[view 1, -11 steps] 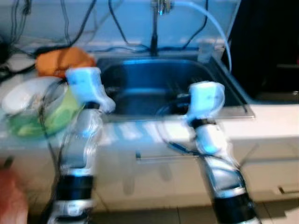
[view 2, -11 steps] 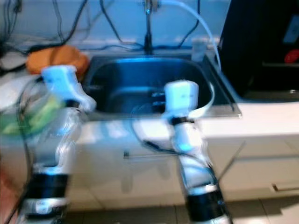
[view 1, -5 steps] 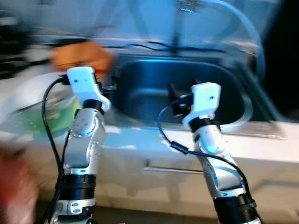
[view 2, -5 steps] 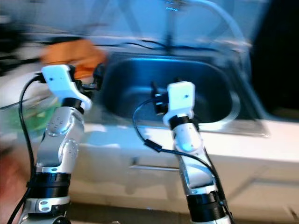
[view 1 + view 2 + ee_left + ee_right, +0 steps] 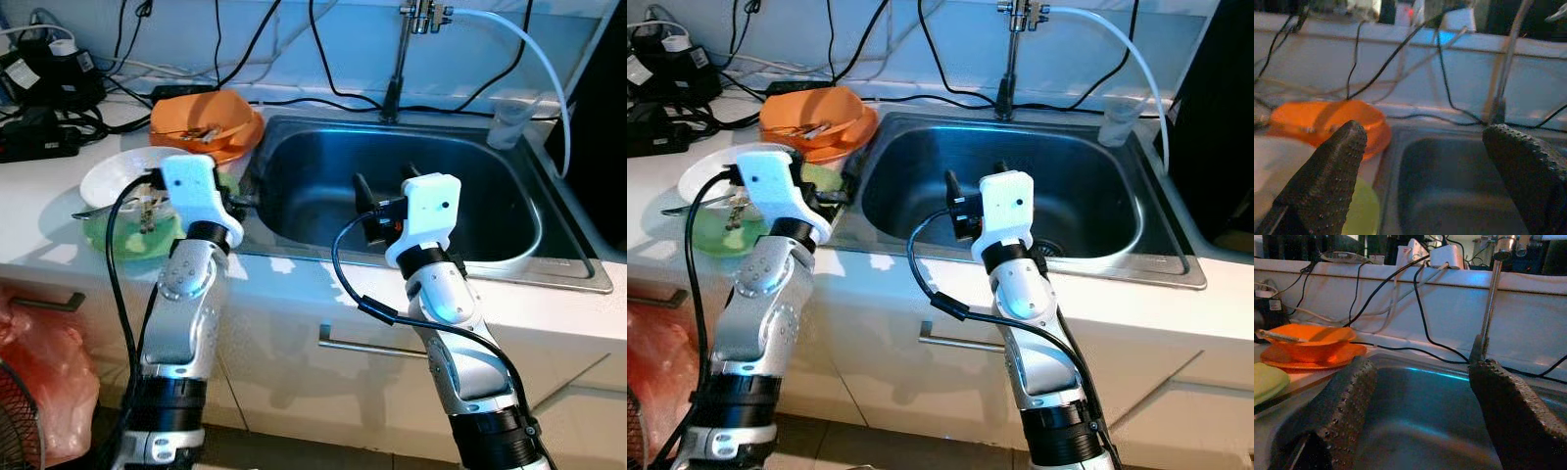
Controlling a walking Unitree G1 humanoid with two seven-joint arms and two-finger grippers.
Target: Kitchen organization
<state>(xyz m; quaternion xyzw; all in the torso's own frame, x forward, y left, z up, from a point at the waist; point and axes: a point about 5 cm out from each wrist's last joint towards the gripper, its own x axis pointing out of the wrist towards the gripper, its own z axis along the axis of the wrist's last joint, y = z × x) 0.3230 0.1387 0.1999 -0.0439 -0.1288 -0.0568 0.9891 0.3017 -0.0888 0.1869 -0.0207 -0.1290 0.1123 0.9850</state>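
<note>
Dishes wait on the counter (image 5: 59, 245) left of the sink (image 5: 294, 166): an orange bowl (image 5: 208, 117) with utensils in it, nested on an orange plate at the far side, and nearer, a white plate (image 5: 113, 181) with a fork lying on a green plate (image 5: 118, 240). These look rigid and smooth, probably plastic or ceramic, so fairly light but slippery; a rim pinch would likely be the surest hold, and the loose cutlery could slide off if a dish tips.

Both arms are raised with forearms upright and grippers pointing away toward the far wall. Left gripper (image 5: 1435, 161) hovers at the sink's left edge, just beside the stacked plates, its two black fingers (image 5: 1327, 181) spread wide with nothing between them. Right gripper (image 5: 1420, 401) hangs over the near part of the basin, fingers likewise apart and empty. A faucet (image 5: 1011, 39) with a white hose (image 5: 1117, 39) stands at the far rim, and a clear cup (image 5: 509, 119) sits at the far right corner.
</note>
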